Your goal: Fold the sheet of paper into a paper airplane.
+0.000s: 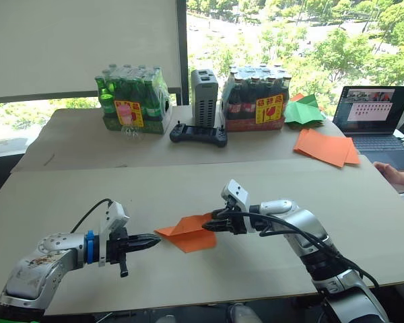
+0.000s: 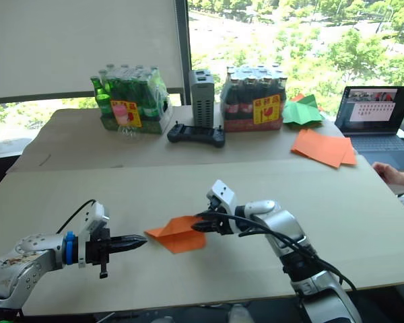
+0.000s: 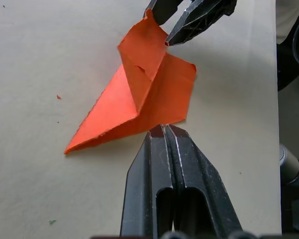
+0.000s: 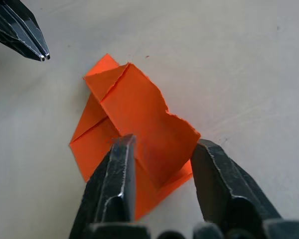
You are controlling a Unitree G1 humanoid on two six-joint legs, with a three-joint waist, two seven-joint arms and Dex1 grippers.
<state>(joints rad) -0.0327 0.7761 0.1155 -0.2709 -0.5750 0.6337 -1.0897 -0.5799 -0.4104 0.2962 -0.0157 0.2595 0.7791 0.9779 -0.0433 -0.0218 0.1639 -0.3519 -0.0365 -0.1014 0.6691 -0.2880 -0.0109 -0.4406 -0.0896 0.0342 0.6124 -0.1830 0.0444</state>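
sheet of paper: the orange sheet of paper point(image 1: 188, 232) lies partly folded on the near surface point(image 1: 67, 202), between the two grippers; layered flaps, one corner running out to a point, and one flap lifted off the surface on the right gripper's side.
left gripper: the left gripper point(image 1: 153, 241) sits low over the surface at the paper's left edge; in the left wrist view its fingers point(image 3: 157, 164) are pressed together with no gap, tips just at the paper's edge, whether touching it cannot be told.
right gripper: the right gripper point(image 1: 209, 226) reaches in from the right at the paper's far-right corner; in the right wrist view its fingers point(image 4: 117, 169) stand apart, one on each side of the raised flap, nothing pinched between them.
far surface: a second surface point(image 1: 74, 134) behind carries a shrink-wrapped pack of green bottles point(image 1: 131, 97), a pack of dark bottles point(image 1: 256, 97), a grey upright box point(image 1: 204, 97) between them and a black handheld controller point(image 1: 198, 134) in front.
other paper: green paper pieces point(image 1: 303, 111) and a pile of bigger orange sheets point(image 1: 326, 147) lie at the far right.
edge of scene: an open laptop point(image 1: 374, 118) at the right, and a person's hand point(image 1: 390, 173) resting by the surface's right edge.
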